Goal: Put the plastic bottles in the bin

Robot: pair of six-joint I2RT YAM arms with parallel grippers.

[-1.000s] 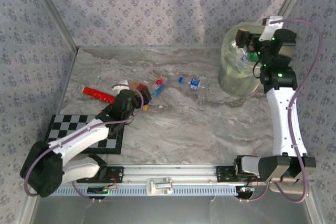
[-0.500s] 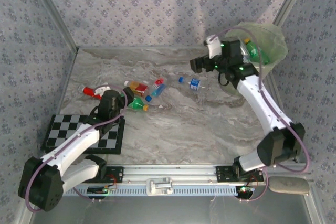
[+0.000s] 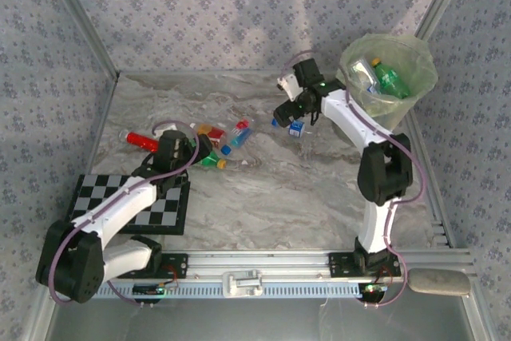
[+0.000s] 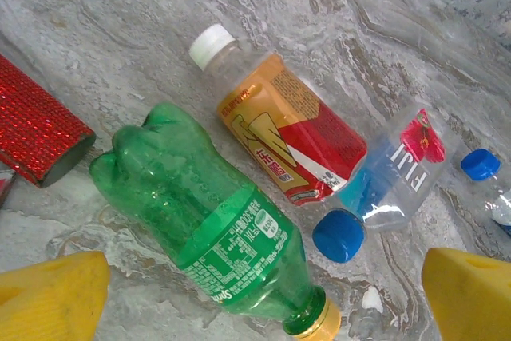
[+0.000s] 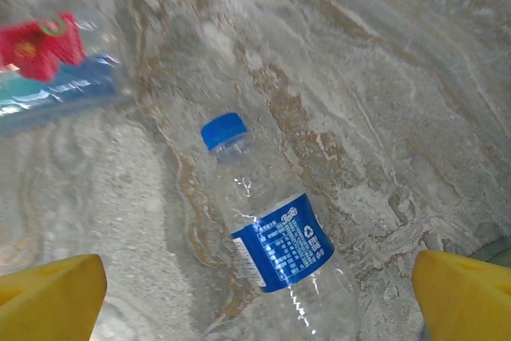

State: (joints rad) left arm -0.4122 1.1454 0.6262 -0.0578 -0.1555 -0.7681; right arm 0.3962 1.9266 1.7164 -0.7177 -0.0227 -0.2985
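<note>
Left gripper (image 4: 263, 301): spread, green bottle (image 4: 207, 229) between.
Right gripper (image 5: 259, 301): spread, blue-label bottle (image 5: 275, 241) between.
Clear bottle (image 4: 395, 173): marked "FIJI".

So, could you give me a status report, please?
Left gripper open over green plastic bottle; right gripper open over clear blue-labelled bottle. Nothing blocking.

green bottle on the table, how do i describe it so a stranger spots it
Find the black-and-white checkerboard on the left of the marble table. Just past its far right corner lies the green bottle, on its side. It is all green with a yellow cap, while the orange-labelled bottle and blue-capped bottle beside it are clear.
</note>
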